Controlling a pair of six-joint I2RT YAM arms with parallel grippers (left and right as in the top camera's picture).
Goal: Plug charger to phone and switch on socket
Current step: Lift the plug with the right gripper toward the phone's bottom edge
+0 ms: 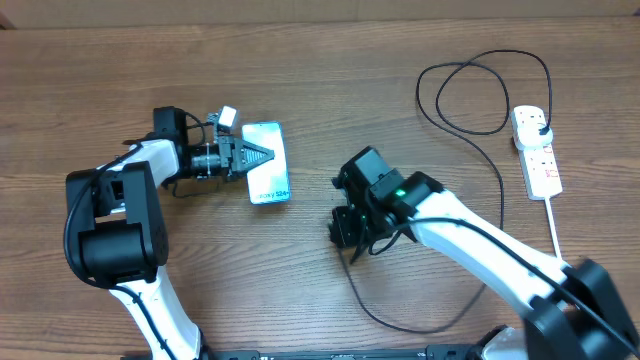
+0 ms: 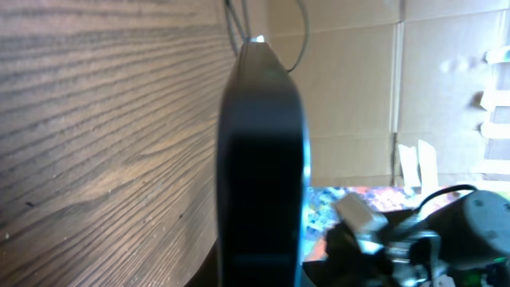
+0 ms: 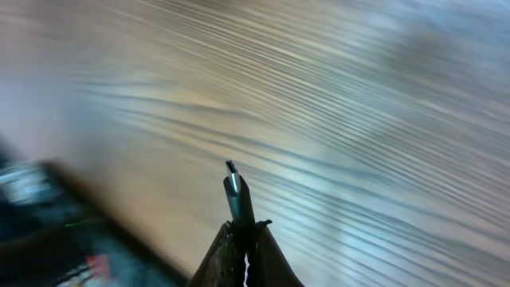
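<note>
The right gripper (image 3: 243, 229) pinches the charger (image 3: 236, 191); the left gripper (image 1: 265, 155) holds the phone (image 1: 270, 186).

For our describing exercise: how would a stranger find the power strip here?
From overhead, go to the right side of the table, toward the far edge. There lies the socket, a long white strip trailing a white cord. Its white body and red marks set it apart from the thin black charger looping beside it.
</note>
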